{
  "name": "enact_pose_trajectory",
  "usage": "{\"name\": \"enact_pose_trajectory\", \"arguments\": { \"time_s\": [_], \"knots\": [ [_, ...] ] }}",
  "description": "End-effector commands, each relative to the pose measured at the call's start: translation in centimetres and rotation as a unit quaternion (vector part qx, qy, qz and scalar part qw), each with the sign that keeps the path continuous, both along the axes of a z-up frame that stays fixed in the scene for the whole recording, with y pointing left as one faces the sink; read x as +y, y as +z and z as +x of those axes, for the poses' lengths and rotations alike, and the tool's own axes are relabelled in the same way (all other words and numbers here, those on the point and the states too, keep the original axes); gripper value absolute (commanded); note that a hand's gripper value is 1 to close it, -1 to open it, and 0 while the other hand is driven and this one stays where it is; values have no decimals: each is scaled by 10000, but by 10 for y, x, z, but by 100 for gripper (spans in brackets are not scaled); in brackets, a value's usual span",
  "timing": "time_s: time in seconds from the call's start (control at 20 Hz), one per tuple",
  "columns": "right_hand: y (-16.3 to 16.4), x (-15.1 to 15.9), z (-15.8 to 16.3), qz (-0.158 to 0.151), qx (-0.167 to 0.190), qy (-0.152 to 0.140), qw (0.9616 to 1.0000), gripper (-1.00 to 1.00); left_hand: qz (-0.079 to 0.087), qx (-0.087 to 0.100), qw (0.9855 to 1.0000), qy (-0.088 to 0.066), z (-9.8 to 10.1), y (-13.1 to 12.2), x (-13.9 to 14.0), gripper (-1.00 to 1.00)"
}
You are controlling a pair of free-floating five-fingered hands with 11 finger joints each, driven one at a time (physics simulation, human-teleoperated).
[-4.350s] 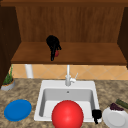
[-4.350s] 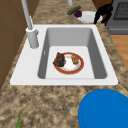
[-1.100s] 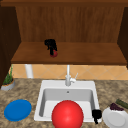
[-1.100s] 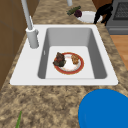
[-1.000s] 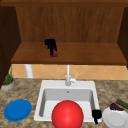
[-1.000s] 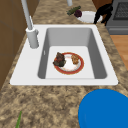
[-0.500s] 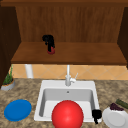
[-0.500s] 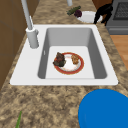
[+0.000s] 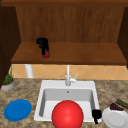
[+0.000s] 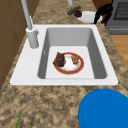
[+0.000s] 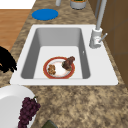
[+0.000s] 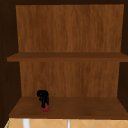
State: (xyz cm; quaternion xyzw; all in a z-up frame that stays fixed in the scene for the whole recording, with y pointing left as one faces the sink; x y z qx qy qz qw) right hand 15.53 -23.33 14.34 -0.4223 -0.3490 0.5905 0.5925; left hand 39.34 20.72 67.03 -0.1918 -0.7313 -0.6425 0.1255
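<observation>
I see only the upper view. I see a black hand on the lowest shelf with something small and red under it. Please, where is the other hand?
Observer: The right hand hangs low at the sink's front right corner, next to a white plate.
Operator: Is there something on that plate?
Observer: Yes, a bunch of dark grapes lies on its rim.
Operator: And inside the sink?
Observer: A red-rimmed plate with two brown pieces of food lies on the basin floor.
Operator: Is the left hand holding the red thing?
Observer: In the front view the left hand points down onto the red object; whether it grips it, I cannot tell.
</observation>
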Motion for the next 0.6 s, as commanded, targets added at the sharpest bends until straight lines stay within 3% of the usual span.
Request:
{"name": "enact_pose_trajectory", "arguments": {
  "time_s": [0.0,0.1,0.55],
  "knots": [
    [0,0,0,0,0,0,10000,0,282,43,9996,0,-25,-8,18,100],
    [0,0,0,0,0,0,10000,0,276,-78,9996,51,-44,-22,25,100],
    [0,0,0,0,0,0,10000,0,395,-52,9992,48,-117,-65,62,100]
  ]
}}
